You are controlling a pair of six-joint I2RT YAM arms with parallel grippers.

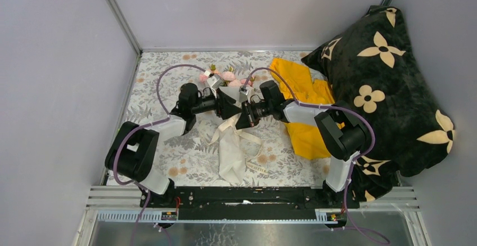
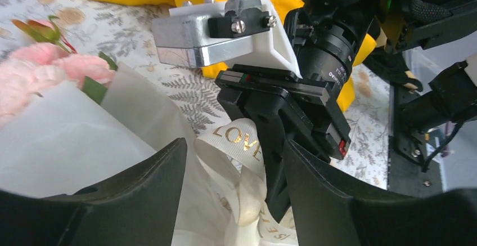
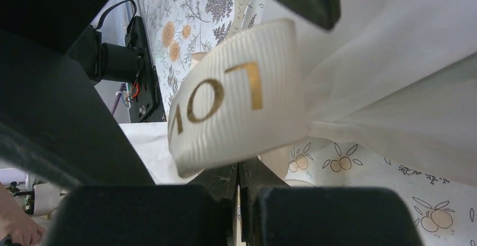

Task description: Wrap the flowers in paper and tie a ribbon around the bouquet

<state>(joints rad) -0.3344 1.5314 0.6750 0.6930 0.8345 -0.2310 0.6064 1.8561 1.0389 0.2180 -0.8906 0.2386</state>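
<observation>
At mid-table, the bouquet [image 1: 232,144] is lying with its long axis running near to far, flowers [image 1: 225,77] at the far end. The right fingers [image 2: 273,167] are pressing together, pinching the ribbon [image 2: 239,139] at the waist. The left fingers [image 2: 140,195] are standing spread, straddling that ribbon loop from the left, so the left arm is probably better placed for the next grab.

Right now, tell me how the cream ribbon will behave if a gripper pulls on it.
Likely floppy: the ribbon curls into a soft loop rather than standing straight. Probably very light, being thin and flat. Its ribbed weave should resist slipping somewhat, though pulling may drag the thin paper along.
</observation>
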